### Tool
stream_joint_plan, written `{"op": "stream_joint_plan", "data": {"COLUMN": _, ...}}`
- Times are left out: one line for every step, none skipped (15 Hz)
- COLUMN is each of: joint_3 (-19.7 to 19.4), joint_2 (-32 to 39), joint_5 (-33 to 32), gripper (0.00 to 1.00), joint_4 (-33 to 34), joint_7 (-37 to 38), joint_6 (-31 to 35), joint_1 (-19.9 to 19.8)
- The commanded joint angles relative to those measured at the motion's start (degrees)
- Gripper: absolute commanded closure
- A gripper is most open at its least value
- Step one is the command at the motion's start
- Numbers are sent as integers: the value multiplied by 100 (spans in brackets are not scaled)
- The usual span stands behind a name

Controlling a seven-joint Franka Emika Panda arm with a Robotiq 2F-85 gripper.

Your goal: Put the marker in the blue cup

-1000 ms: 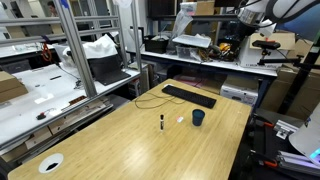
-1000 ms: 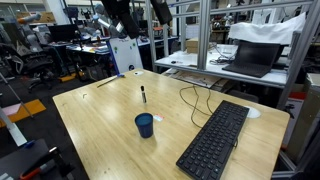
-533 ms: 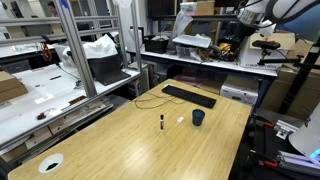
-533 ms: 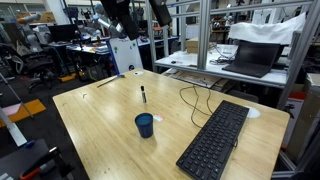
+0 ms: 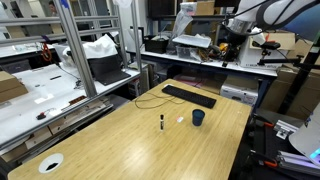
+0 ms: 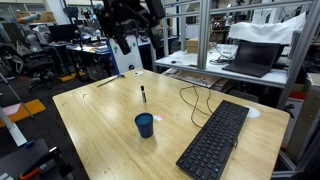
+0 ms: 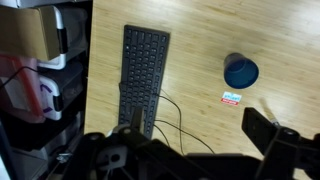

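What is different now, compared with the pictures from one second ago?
The arm has swung and come lower, toward the table; this shows in both exterior views. Nothing was taken hold of or let go. The marker, the blue cup and the keyboard stayed where they were.

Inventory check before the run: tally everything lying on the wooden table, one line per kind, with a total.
Marker: 1
Blue cup: 1
Keyboard: 1
Black cable: 1
Small white object: 1
White disc: 2
Blue-ended stick: 1
Small dark hook: 1
Total: 9 that can be made out
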Motion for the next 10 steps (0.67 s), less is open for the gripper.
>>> {"op": "stream_joint_plan", "data": {"joint_3": -202, "joint_2": 431, "joint_5": 294, "gripper": 0, "joint_4": 224, "joint_7": -923, "joint_6": 230, "joint_1": 410}}
{"op": "stream_joint_plan", "data": {"joint_3": -250, "joint_2": 537, "joint_5": 441, "gripper": 0, "joint_4": 255, "joint_7": -1255, "joint_6": 328, "joint_1": 584}}
{"op": "stream_joint_plan", "data": {"joint_3": -265, "joint_2": 638, "joint_5": 555, "gripper": 0, "joint_4": 306, "joint_7": -1533, "joint_6": 374, "joint_1": 716}}
{"op": "stream_joint_plan", "data": {"joint_3": -263, "joint_2": 772, "joint_5": 686, "gripper": 0, "joint_4": 367, "joint_7": -1790, "joint_6": 455, "joint_1": 874}}
{"op": "stream_joint_plan", "data": {"joint_3": -286, "joint_2": 886, "joint_5": 831, "gripper": 0, "joint_4": 427, "joint_7": -2092, "joint_6": 484, "joint_1": 1026}}
{"op": "stream_joint_plan", "data": {"joint_3": -276, "joint_2": 1039, "joint_5": 988, "gripper": 0, "joint_4": 521, "joint_7": -2365, "joint_6": 502, "joint_1": 1191}}
{"op": "stream_joint_plan", "data": {"joint_3": -260, "joint_2": 1179, "joint_5": 1149, "gripper": 0, "joint_4": 613, "joint_7": -2626, "joint_6": 505, "joint_1": 1321}}
{"op": "stream_joint_plan", "data": {"joint_3": -210, "joint_2": 1355, "joint_5": 1303, "gripper": 0, "joint_4": 723, "joint_7": -2855, "joint_6": 511, "joint_1": 1426}}
{"op": "stream_joint_plan", "data": {"joint_3": -159, "joint_2": 1536, "joint_5": 1468, "gripper": 0, "joint_4": 845, "joint_7": -3073, "joint_6": 506, "joint_1": 1518}}
{"op": "stream_joint_plan", "data": {"joint_3": -82, "joint_2": 1746, "joint_5": 1559, "gripper": 0, "joint_4": 986, "joint_7": -3234, "joint_6": 508, "joint_1": 1564}}
